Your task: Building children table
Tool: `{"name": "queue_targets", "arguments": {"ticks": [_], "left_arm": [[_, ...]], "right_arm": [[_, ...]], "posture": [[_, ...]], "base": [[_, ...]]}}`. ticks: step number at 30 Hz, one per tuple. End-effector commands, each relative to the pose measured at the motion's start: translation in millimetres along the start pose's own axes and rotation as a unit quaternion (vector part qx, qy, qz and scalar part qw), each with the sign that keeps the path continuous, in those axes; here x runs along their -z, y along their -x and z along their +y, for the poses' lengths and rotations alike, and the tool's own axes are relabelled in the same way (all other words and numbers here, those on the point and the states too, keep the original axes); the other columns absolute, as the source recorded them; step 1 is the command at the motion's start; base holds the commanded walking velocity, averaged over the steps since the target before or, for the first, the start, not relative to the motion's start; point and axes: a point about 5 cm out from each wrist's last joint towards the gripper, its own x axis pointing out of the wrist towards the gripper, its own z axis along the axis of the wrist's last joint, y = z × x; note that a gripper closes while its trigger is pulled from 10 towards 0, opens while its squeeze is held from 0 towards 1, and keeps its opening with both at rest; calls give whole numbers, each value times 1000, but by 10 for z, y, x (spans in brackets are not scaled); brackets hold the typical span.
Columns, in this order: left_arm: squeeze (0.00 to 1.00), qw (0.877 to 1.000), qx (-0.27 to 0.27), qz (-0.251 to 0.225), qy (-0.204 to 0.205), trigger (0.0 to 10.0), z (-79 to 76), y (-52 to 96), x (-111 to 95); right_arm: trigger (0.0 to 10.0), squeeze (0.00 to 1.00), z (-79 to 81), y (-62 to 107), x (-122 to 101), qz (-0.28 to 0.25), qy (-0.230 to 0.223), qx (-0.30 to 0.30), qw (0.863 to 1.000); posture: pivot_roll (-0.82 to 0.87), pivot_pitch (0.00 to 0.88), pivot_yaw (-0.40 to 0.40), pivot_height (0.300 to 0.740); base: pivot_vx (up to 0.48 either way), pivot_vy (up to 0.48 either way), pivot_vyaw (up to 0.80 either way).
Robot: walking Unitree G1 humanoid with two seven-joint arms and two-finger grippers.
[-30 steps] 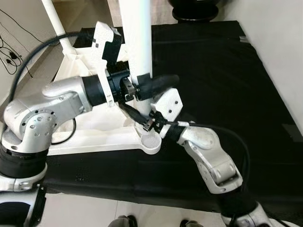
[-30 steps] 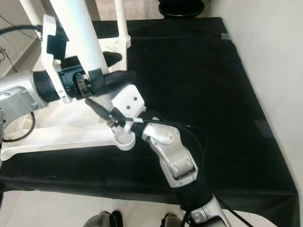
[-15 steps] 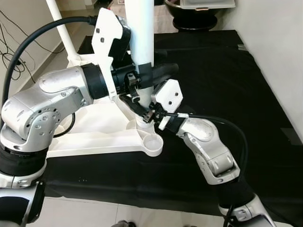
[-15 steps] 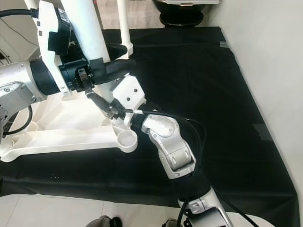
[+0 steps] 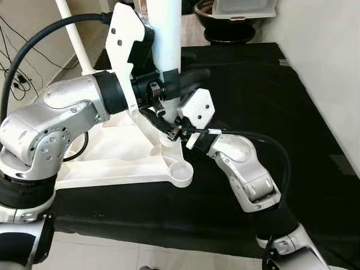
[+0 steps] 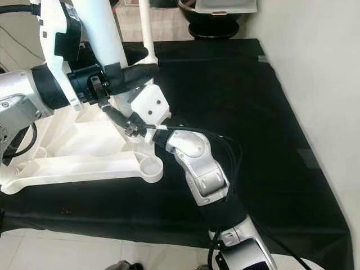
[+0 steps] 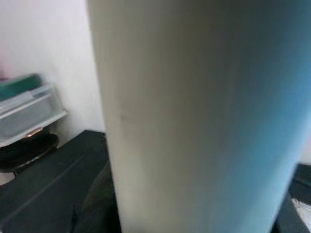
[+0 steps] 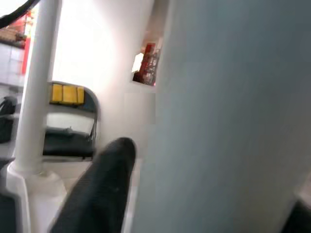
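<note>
1. The white table leg [image 5: 166, 39] is held upright above the overturned white tabletop [image 5: 112, 152], which lies on the black mat [image 5: 264, 101].
2. The left gripper [image 5: 175, 87] is closed around the table leg, 1 black finger on each side of it.
3. The right gripper [image 5: 159, 119] reaches the leg just below the left gripper; I cannot tell if its fingers are spread.
4. Beyond the mat, a white bin [image 5: 244, 7] sits on a black stool [image 5: 233, 28].

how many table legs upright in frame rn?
2. One thick leg held by the left tool, with the right tool low against it. One thin leg at the tabletop's far left corner. Others may be hidden behind the arms.
</note>
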Motion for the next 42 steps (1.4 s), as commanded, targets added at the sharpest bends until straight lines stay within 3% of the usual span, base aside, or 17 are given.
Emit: {"name": "queue_targets", "arguments": {"ticks": [1,2,3,4,5,9,12,13,21,25,26,27,28,42], "left_arm": [[0,1000,22,-21,-3,0,18,10,-89],[0,997,72,-19,18,0,-20,21,-59],[0,997,72,-19,18,0,-20,21,-59],[0,984,169,-8,53,0,-134,63,-14],[0,979,196,-2,65,0,-172,76,2],[0,956,280,23,89,0,-312,156,60],[0,949,299,23,94,0,-350,181,61],[0,949,300,17,98,0,-343,189,48],[0,945,313,-9,95,0,-349,201,7],[0,941,323,-8,99,0,-377,238,82],[0,941,324,-8,99,0,-384,243,93],[0,941,324,-8,99,0,-384,243,93],[0,940,326,-7,97,0,-392,246,103],[0,941,325,-9,93,0,-353,228,113]], "right_arm": [[10000,1000,70,-40,12,2,-29,-44,999],[10000,1000,68,-32,6,5,-42,-80,996],[10000,1000,68,-32,6,5,-42,-80,996],[10000,1000,82,-13,29,23,-61,-148,987],[10000,1000,94,-3,49,32,-58,-171,983],[10000,1000,186,-21,138,54,-75,-201,975],[10000,976,248,-45,172,64,-82,-211,972],[10000,0,281,-50,182,68,-86,-222,969],[10000,0,321,-145,90,31,-140,-224,964],[10000,0,305,-170,-5,6,-174,-231,957],[7137,0,316,-166,-16,4,-180,-237,955],[7137,0,316,-166,-16,4,-180,-237,955],[0,0,327,-164,-15,8,-185,-242,953],[0,0,304,-190,-47,7,-174,-227,958]], "posture": [[14,83,39,740],[10,77,41,740],[10,77,41,740],[13,73,41,740],[14,69,37,740],[14,66,32,740],[15,66,27,740],[15,67,26,740],[13,70,26,740],[8,70,26,740],[8,70,26,740],[8,70,26,740],[7,69,26,740],[2,72,26,740]], "base": [[0,0,0],[0,0,0],[0,0,0],[0,0,0],[0,0,0],[0,0,0],[0,0,0],[0,0,0],[0,0,0],[0,0,0],[0,0,0],[0,0,0],[0,0,0],[0,0,0]]}}
